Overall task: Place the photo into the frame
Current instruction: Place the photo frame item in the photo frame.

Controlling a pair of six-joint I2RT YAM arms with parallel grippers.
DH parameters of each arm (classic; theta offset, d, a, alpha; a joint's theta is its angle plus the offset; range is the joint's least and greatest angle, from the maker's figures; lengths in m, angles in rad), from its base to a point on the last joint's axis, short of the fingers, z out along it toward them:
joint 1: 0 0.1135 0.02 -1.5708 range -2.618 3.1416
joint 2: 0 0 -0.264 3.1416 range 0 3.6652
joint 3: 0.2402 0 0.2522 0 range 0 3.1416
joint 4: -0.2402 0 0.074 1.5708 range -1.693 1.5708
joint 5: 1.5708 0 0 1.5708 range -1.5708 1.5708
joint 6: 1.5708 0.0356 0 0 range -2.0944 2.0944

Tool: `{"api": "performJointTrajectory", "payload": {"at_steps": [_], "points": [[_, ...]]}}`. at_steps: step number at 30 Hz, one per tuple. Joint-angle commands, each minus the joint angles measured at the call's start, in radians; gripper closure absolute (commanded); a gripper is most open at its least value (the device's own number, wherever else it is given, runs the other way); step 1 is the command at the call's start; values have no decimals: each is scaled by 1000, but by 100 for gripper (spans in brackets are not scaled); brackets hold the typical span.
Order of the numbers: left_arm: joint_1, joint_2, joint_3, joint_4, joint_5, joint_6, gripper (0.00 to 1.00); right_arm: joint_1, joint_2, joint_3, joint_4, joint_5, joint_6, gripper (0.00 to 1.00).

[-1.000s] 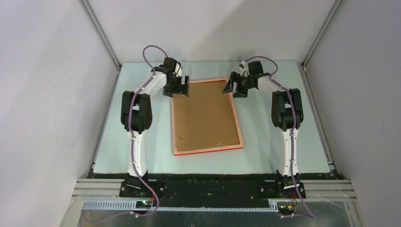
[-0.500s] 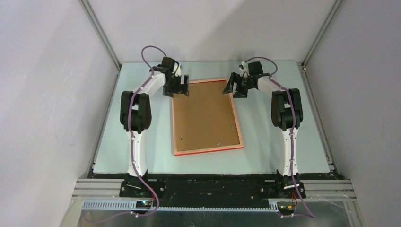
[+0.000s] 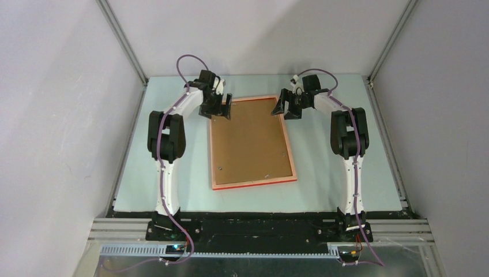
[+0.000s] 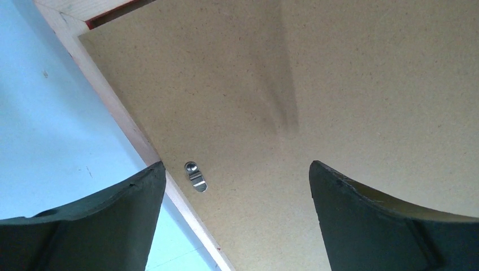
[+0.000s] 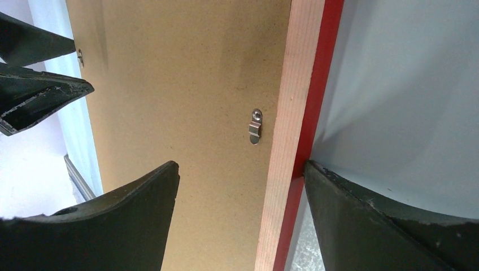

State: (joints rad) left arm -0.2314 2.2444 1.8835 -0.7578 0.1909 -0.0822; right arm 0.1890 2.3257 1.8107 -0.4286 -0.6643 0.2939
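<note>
Backing board [image 3: 249, 141] in seemingly face-down frame [image 3: 254, 183]

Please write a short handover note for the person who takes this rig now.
Left gripper: open, empty, over the frame's far left corner.
Right gripper: open, empty, astride the frame's far right edge.
Frame: face down on the table, brown backing board seated in it.
Photo: not in view; possibly under the board, cannot tell.
Left: confirm the photo, then probably secure the metal clips.

Left pincer [image 3: 221, 108] wide open, right pincer [image 3: 286, 108] wide open, both angled downward, empty
</note>
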Motion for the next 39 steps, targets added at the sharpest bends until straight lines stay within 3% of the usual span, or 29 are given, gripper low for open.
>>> {"api": "performJointTrajectory", "payload": {"at_steps": [1,12,18,25,39], "points": [[-64,-30,-1,52,154,64,4,59,27,34,-5,-122,-11,15],[-74,-87,-39,65,317,197,19,45,41,47,10,-134,18,16],[-74,-81,-32,65,332,206,17,42,50,65,4,-143,25,16],[-74,-87,-28,65,211,157,1,31,43,54,-9,-133,9,16],[-75,-152,-17,76,-38,106,0,30,-46,-15,-30,-20,-46,16]]}}
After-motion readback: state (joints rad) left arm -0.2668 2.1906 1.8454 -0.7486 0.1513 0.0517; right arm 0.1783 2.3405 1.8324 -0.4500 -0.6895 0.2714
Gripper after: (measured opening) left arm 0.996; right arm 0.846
